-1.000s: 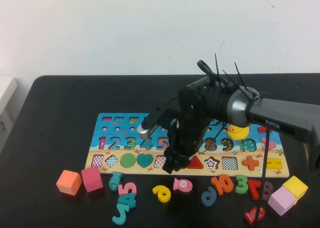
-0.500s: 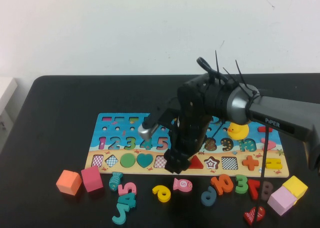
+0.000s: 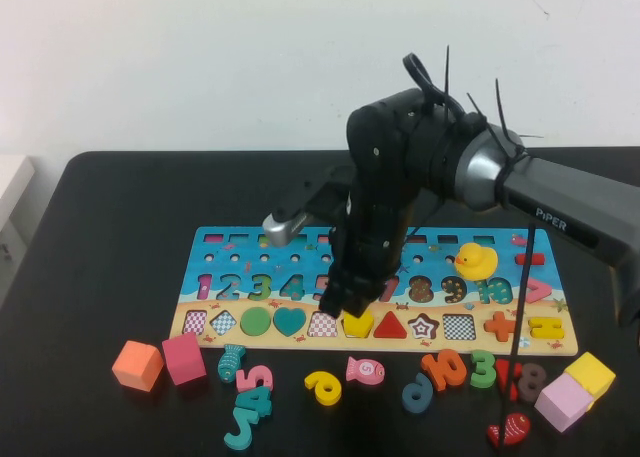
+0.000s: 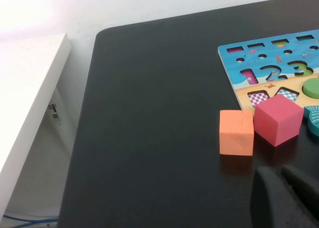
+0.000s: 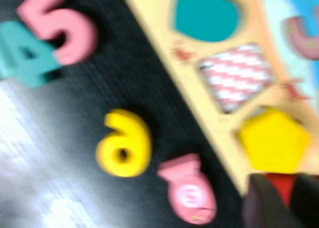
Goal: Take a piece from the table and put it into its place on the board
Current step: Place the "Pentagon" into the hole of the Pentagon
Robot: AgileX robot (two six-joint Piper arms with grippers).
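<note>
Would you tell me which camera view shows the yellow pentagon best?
The right wrist view: the yellow pentagon sits askew in its recess, unobstructed. In the high view the right gripper partly covers the pentagon. The left wrist view misses it.

The right gripper [image 3: 336,305] now hangs higher above the board [image 3: 230,247] than a second ago, its wrist and forearm raised and drawn back toward the far edge, where before it pressed low over the row of shape recesses. The yellow pentagon [image 3: 357,323], earlier hidden under the fingers, now shows lying in its place in that row, between the checkered square recess [image 3: 322,324] and the red triangle [image 3: 390,326], apart from the gripper. The rubber duck [image 3: 475,261] and the numbers 8 and 9 beside it now stand fully uncovered by the arm.
</note>
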